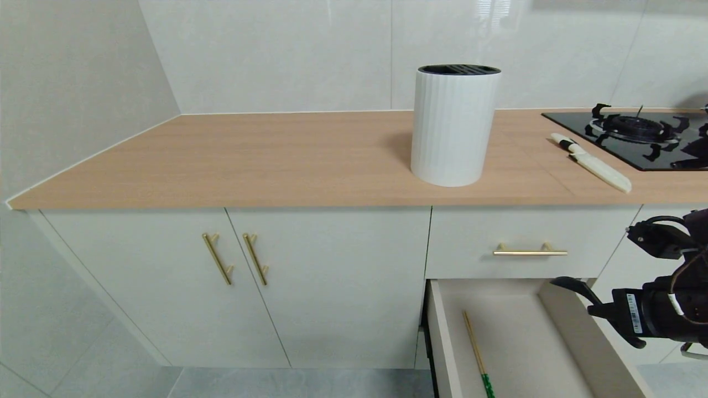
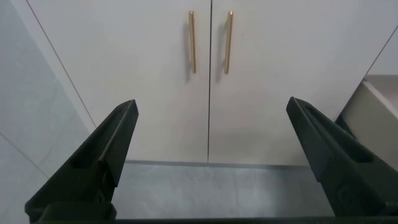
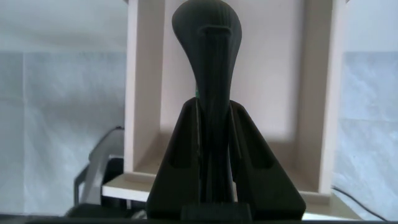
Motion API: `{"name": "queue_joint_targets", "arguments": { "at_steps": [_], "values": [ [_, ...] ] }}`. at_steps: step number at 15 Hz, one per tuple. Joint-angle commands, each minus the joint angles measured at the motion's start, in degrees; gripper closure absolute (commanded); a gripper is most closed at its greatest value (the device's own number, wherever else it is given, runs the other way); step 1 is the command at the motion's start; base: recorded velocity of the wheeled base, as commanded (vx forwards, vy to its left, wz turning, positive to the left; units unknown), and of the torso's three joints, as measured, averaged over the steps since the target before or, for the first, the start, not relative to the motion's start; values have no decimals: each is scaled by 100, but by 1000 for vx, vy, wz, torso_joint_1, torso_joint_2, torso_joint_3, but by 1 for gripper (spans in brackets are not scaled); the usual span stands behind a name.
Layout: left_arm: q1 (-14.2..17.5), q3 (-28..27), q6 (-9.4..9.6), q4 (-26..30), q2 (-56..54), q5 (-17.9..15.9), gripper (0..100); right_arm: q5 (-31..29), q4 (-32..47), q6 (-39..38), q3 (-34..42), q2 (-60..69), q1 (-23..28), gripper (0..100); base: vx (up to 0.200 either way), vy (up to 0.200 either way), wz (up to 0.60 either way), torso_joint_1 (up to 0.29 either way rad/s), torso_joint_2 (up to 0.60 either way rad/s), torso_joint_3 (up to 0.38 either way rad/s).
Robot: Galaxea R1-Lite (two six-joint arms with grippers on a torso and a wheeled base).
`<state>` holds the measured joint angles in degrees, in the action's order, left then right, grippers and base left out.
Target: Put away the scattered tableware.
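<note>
Wooden chopstick point(image 1: 475, 354), perhaps two, in drawer point(image 1: 440, 331)

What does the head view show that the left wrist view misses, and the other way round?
Head view adds: the counter, white holder, knife, stove, a chopstick lying in the open drawer, and the right pincer near it. Left wrist view adds: the left pincer, wide open, and the floor. Both: the cabinet doors with two gold handles, perhaps the drawer's side.
</note>
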<state>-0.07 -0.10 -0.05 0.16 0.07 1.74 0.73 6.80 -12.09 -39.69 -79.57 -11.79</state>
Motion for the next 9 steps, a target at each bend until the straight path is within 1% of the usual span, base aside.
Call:
{"name": "queue_joint_targets", "arguments": {
  "at_steps": [1,5,7,9],
  "values": [
    [-1,1,-4,2,1,1,0,-3,5,-4,32,-331,-78,100,0,0,0,-163,471,300],
    [-1,1,-4,2,1,1,0,-20,-12,-12,23,-876,-69,100,0,0,0,-144,459,312],
    [-1,1,-4,2,1,1,0,-20,-21,-12,14,-955,-60,100,0,0,0,-117,454,329],
    [-1,1,-4,2,1,1,0,-20,-206,-21,32,-990,-34,100,0,0,0,-81,410,310]
  ]
}}
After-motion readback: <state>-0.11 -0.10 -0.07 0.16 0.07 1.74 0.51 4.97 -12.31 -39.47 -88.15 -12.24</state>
